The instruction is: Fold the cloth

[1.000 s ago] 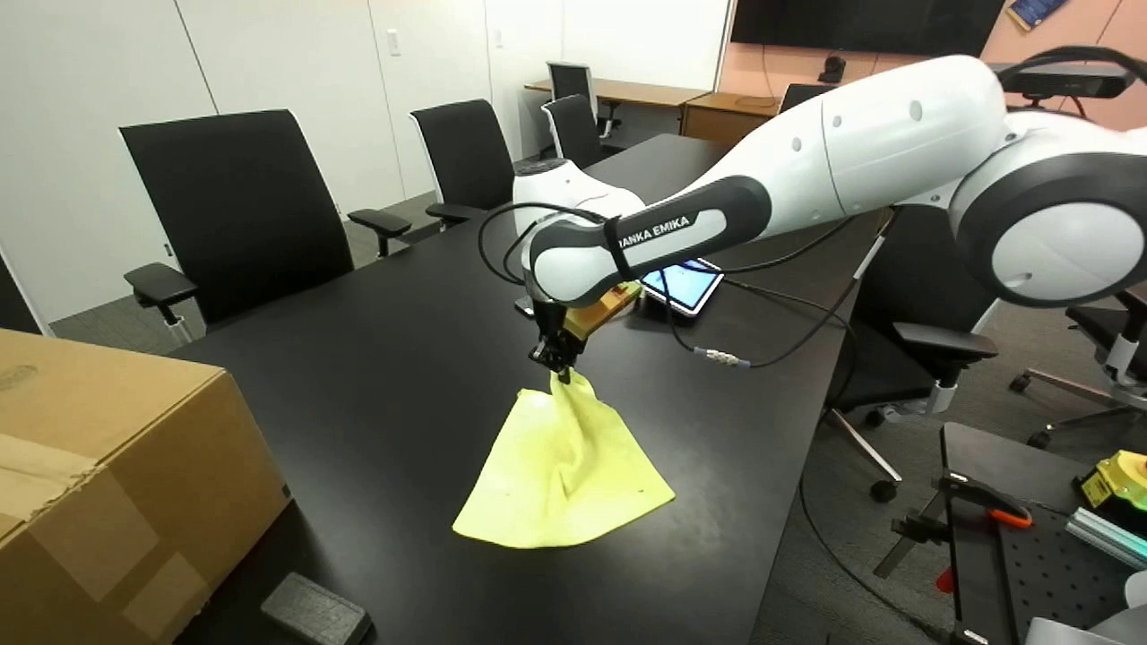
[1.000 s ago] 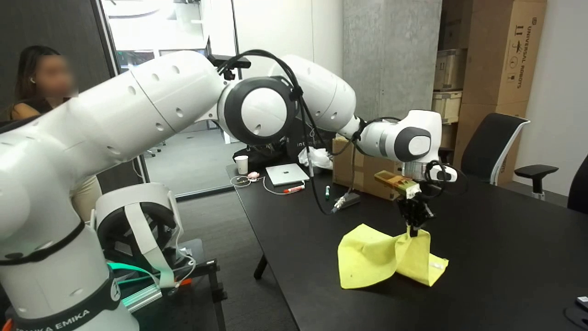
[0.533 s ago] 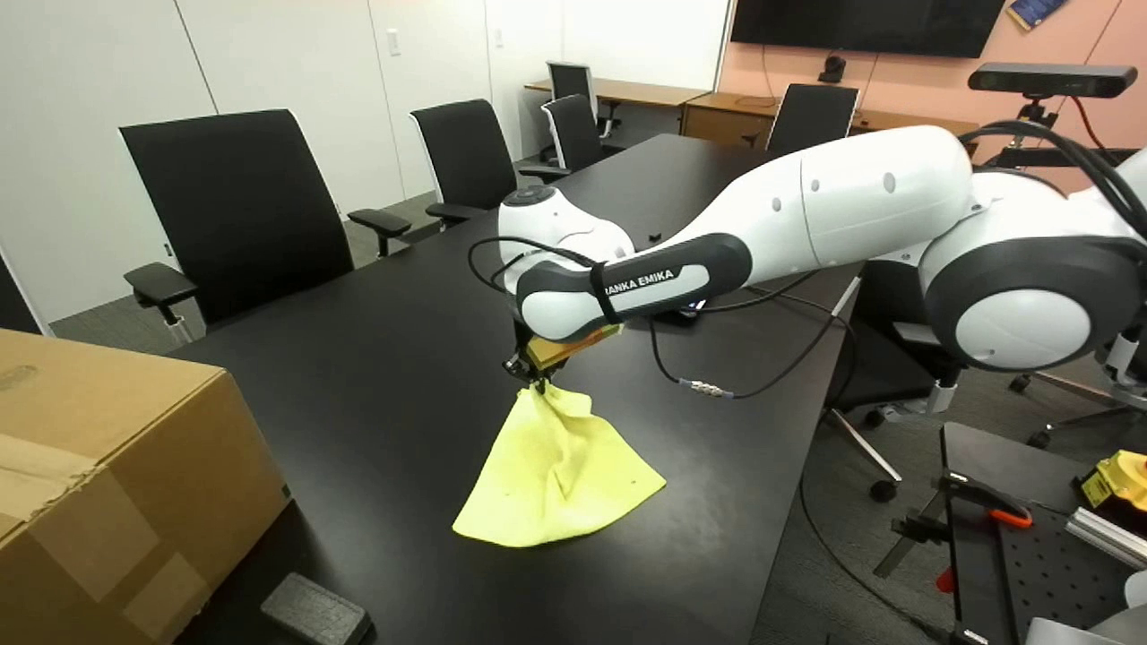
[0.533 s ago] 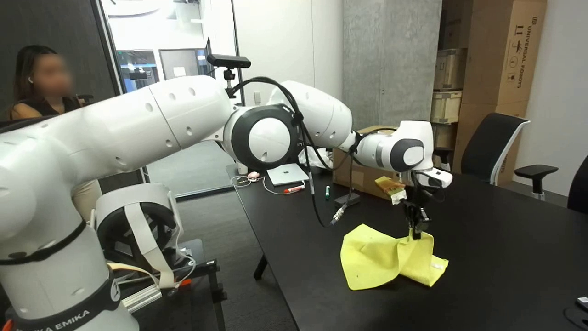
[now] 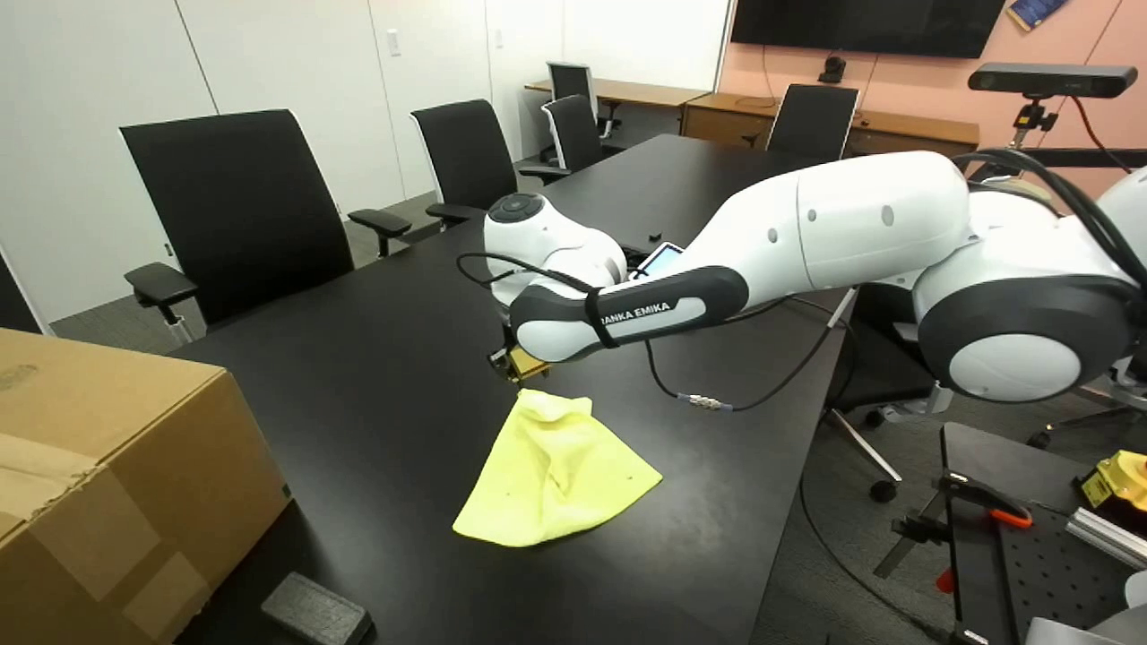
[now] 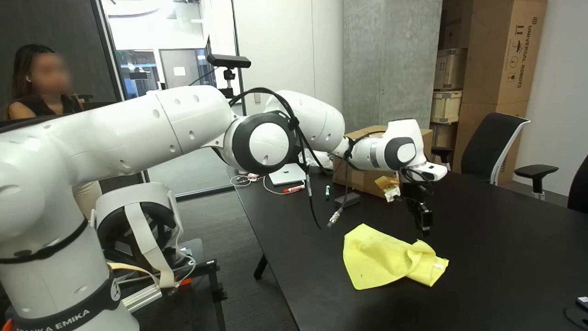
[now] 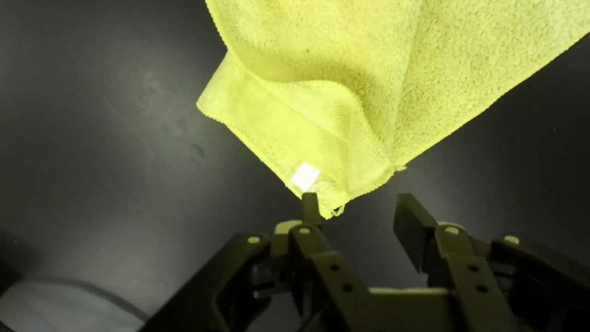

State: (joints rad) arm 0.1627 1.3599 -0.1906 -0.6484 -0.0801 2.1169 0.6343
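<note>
The pale yellow cloth lies on the dark table, partly folded over itself with a raised wrinkle; it also shows in an exterior view. In the wrist view, a flap of the cloth lies over a lower layer that bears a small white tag. My gripper is open, with a wide gap and nothing between its fingers. It hangs just above and beyond the cloth's far corner, apart from it in an exterior view. One fingertip overlaps that corner in the wrist view.
A brown cardboard box and a dark grey block stand on the table. A laptop, a red marker and a green marker lie near the box. A cable hangs from the arm.
The arm came down while my gripper held the cloth's edge. The gripper has since opened, let go and moved slightly away. The lifted part of the cloth has sunk onto the rest.
</note>
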